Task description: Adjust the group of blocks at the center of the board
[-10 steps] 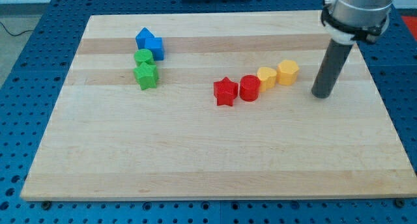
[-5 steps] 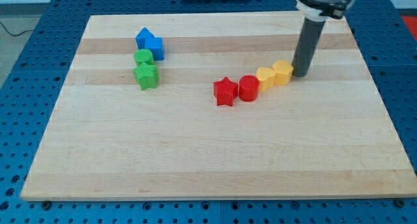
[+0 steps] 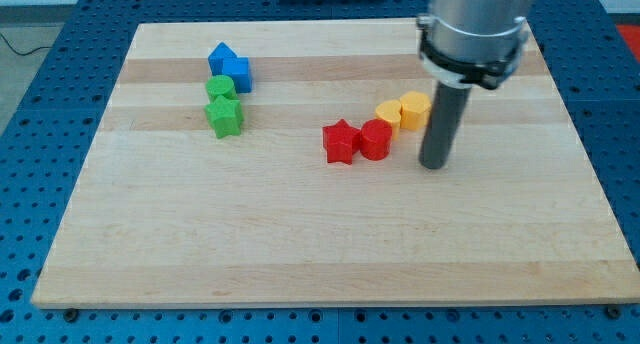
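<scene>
Near the board's middle, a red star block [image 3: 340,143] touches a red cylinder block [image 3: 376,139]. Up and to the right of them sit a yellow heart-like block [image 3: 389,114] and a yellow hexagonal block [image 3: 415,110], pressed together and against the red cylinder. My tip [image 3: 432,166] rests on the board just right of the red cylinder and below the yellow hexagonal block. The rod hides part of that yellow block's right side.
At the view's upper left is a second cluster: a blue block [image 3: 229,66] at the top, a green cylinder block [image 3: 220,88] below it, and a green star block [image 3: 225,116] below that. The wooden board [image 3: 320,244] lies on a blue perforated table.
My tip swung from the right of the yellow blocks to below them. The yellow blocks were pushed left, and the red cylinder and red star shifted slightly left.
</scene>
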`<state>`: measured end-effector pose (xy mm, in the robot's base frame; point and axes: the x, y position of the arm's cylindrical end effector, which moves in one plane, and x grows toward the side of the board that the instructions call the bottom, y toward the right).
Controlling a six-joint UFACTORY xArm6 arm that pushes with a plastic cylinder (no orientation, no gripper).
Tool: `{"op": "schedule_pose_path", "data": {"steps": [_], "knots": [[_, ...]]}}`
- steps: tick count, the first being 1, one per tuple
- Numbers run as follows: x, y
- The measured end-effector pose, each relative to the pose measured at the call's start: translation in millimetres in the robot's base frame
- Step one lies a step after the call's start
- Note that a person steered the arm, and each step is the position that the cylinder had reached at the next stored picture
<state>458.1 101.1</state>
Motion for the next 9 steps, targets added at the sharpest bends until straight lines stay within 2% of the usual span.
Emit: {"op": "schedule_pose_path", "data": {"steps": [2,8,9], "knots": [[-11.8,-30.6],[-17.5,-52.2],[-3.5,-51.6]]}}
